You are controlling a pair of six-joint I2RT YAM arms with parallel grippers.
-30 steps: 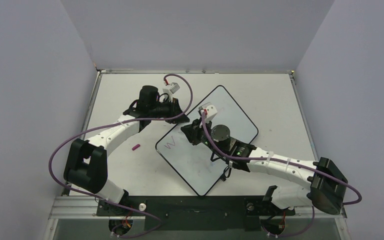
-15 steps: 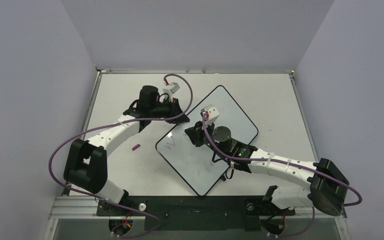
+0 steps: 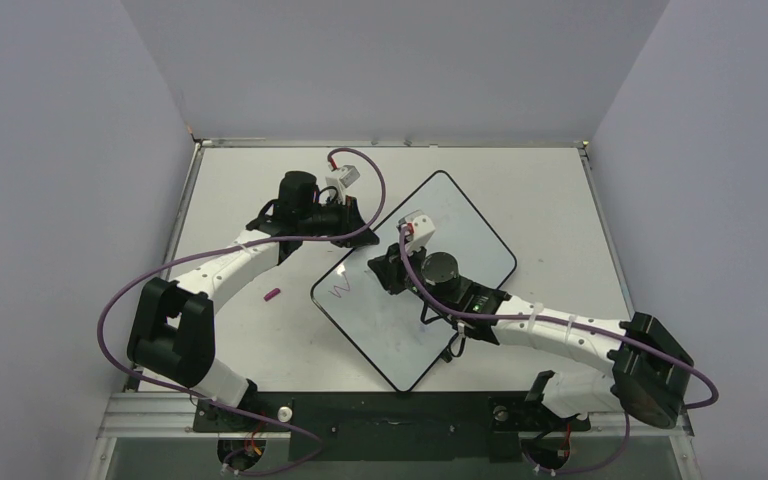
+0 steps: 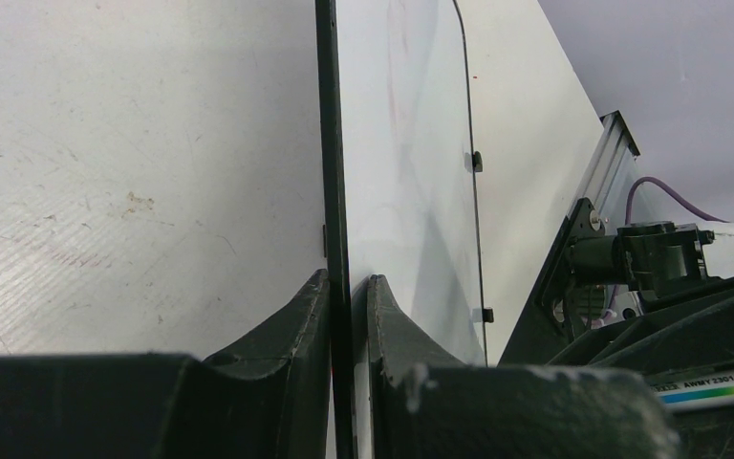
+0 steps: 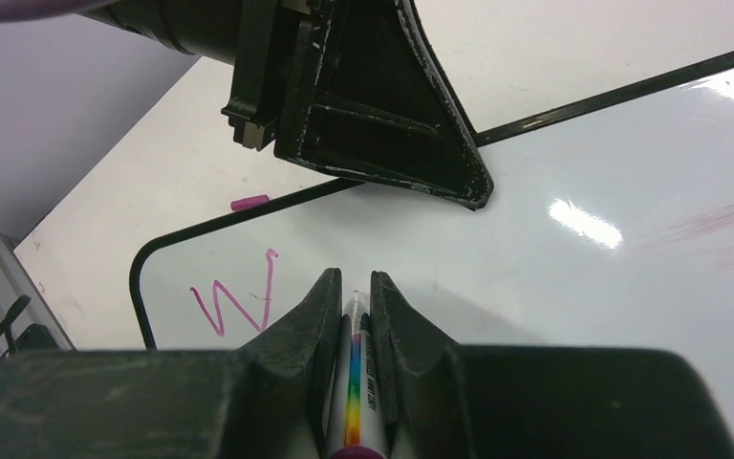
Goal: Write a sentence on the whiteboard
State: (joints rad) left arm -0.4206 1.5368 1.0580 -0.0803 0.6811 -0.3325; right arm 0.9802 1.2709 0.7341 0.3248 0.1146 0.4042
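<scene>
- Right claw [image 5: 352,287] gripped narrow on a marker [image 5: 356,382], tip pointed down at the whiteboard [image 5: 583,287]; whether it touched, I could not tell;
- small pink piece [image 3: 272,294] lay on the bench [image 3: 260,180], apart from the board's left corner;
- the sentence [image 5: 234,304] was only a magenta "W" just inside that left corner, beside the marker's tip;
- whiteboard sat askew mid-bench, one corner toward the near edge;
- left claw [image 4: 349,287] pinched narrow on the board's far-left black rim.
</scene>
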